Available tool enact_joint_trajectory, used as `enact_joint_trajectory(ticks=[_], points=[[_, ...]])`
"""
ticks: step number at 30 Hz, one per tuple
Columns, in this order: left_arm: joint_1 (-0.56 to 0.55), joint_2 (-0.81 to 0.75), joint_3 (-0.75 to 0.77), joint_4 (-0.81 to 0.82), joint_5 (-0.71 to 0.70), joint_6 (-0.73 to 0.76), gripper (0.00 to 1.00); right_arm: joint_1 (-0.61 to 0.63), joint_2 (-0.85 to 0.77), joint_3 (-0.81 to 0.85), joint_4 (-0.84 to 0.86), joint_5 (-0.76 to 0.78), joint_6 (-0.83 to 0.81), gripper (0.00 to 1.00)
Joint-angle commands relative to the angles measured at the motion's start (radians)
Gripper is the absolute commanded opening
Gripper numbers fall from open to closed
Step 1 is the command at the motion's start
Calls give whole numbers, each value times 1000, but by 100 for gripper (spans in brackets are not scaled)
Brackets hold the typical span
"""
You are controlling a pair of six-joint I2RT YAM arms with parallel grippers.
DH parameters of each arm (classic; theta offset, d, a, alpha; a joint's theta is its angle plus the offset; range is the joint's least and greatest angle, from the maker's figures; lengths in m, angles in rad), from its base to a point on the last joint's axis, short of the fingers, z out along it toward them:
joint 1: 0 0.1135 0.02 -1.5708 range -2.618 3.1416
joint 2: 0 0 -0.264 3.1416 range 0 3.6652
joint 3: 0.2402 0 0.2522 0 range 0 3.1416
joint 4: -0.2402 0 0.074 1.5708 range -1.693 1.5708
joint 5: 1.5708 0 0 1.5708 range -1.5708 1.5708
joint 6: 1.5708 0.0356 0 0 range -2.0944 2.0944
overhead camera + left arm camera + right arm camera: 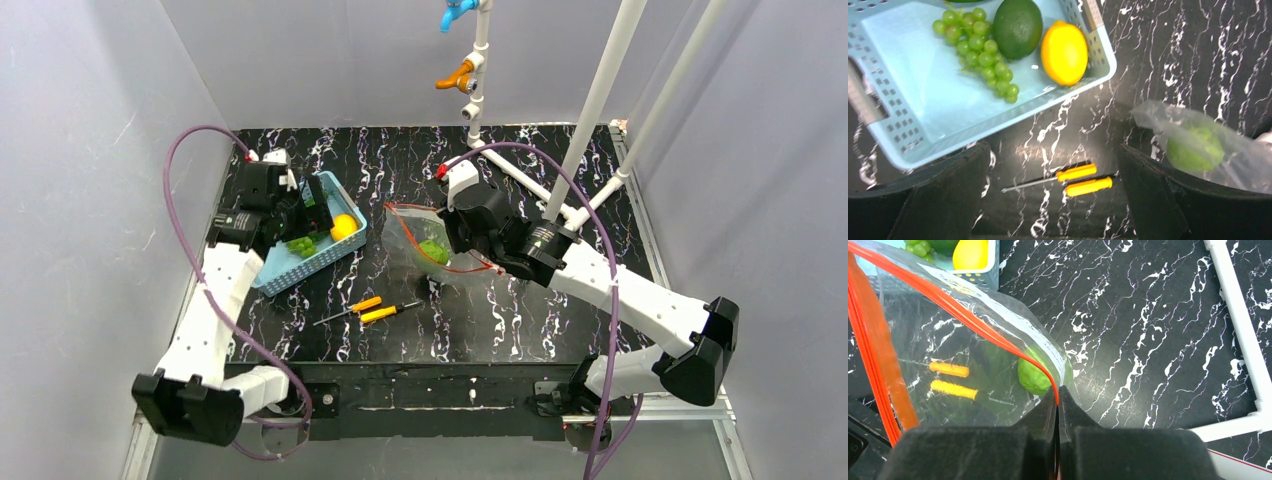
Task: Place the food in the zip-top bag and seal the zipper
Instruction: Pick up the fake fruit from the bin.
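The clear zip-top bag [430, 245] sits mid-table with one light green bumpy vegetable [1034, 377] inside; it also shows in the left wrist view [1198, 145]. My right gripper [1058, 392] is shut on the bag's red-orange zipper [968, 315] and holds the mouth up and open. A yellow lemon [1064, 52], a dark green oval [1018, 27] and green grapes [983, 52] lie in the light blue basket [913, 125]. My left gripper [1055, 195] is open and empty, above the table by the basket's near edge; in the top view it is over the basket [300, 225].
Two orange-handled screwdrivers [372, 310] lie on the black marbled table in front of the bag and basket. A white pipe frame [590, 120] stands at the back right. Grey walls enclose the table on three sides.
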State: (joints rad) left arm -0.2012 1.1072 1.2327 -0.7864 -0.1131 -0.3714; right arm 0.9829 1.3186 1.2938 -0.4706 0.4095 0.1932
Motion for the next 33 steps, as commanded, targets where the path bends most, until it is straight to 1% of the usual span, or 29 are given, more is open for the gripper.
enact_joint_trajectory(ticks=[1, 4, 7, 11, 12, 16, 20, 22, 25, 28, 30, 33], points=[[83, 111, -6, 144, 169, -7, 98, 2, -35, 6, 13, 26, -17, 1], [153, 231, 2, 226, 262, -46, 98, 3, -34, 17, 0, 32, -18, 1], [197, 333, 12, 297, 346, -87, 97, 2, -35, 18, -6, 35, -17, 1], [200, 443, 37, 340, 384, -74, 95, 3, -28, 23, -16, 40, -18, 1], [228, 464, 31, 355, 390, -70, 94, 3, -25, 26, -19, 40, -17, 1], [232, 504, -22, 454, 445, -60, 91, 2, -13, 38, -31, 40, -17, 1], [232, 512, -116, 527, 395, -106, 89, 3, 3, 59, -51, 37, -12, 1], [230, 524, -117, 515, 389, -128, 88, 3, 5, 65, -54, 36, -11, 1], [216, 530, -131, 522, 341, -167, 88, 3, 10, 75, -53, 33, -9, 1], [159, 534, -152, 536, 307, -229, 87, 3, 24, 100, -66, 29, -11, 1], [142, 547, -159, 547, 299, -264, 87, 3, 32, 110, -72, 27, -10, 1], [134, 557, -158, 550, 283, -274, 86, 3, 38, 118, -74, 24, -12, 1]])
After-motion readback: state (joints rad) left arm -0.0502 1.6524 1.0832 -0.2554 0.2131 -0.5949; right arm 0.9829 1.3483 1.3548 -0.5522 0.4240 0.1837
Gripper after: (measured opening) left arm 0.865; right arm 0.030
